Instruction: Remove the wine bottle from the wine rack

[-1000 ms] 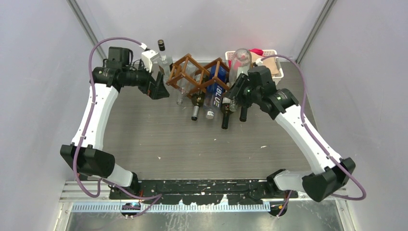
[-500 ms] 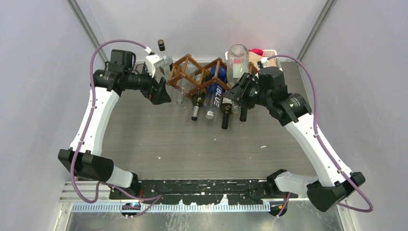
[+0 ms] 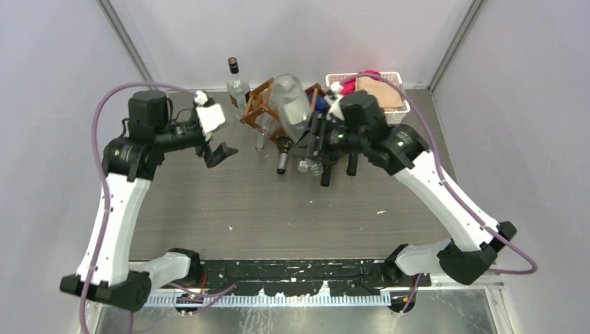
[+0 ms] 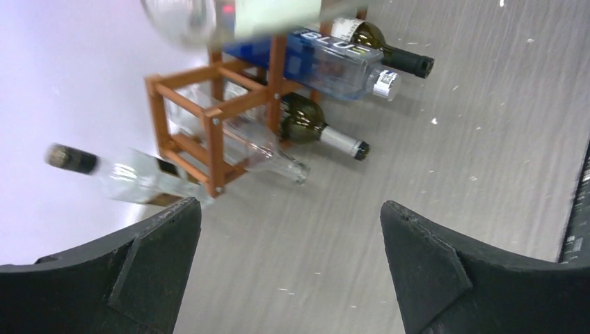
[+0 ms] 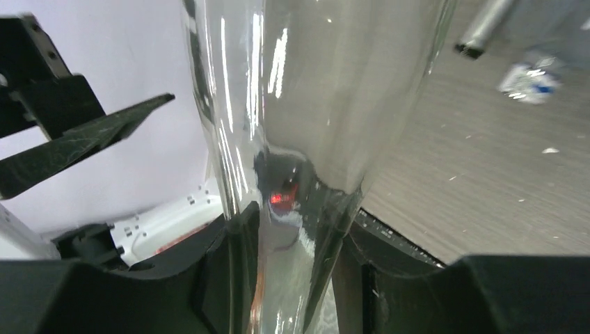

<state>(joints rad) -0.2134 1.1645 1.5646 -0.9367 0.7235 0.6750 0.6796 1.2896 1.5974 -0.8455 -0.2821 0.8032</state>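
The brown wooden wine rack (image 3: 259,104) stands at the back middle of the table, with several bottles lying in and under it. My right gripper (image 3: 317,132) is shut on the neck of a clear glass wine bottle (image 3: 290,103) and holds it in the air, tilted over the rack. In the right wrist view the bottle (image 5: 313,90) fills the frame between the closed fingers of the gripper (image 5: 296,257). My left gripper (image 3: 221,154) is open and empty, left of the rack; in its own view (image 4: 289,264) it looks at the rack (image 4: 216,104).
A blue bottle (image 4: 327,62), a dark green bottle (image 4: 313,125) and a clear bottle (image 4: 257,149) lie in the rack, necks toward the near side. A clear bottle with a dark cap (image 3: 236,83) stands just left of the rack. A white basket (image 3: 398,111) sits back right.
My right arm has swung the clear bottle left, from over the basket to over the rack. My left gripper has drawn back from the rack, toward the left and nearer.
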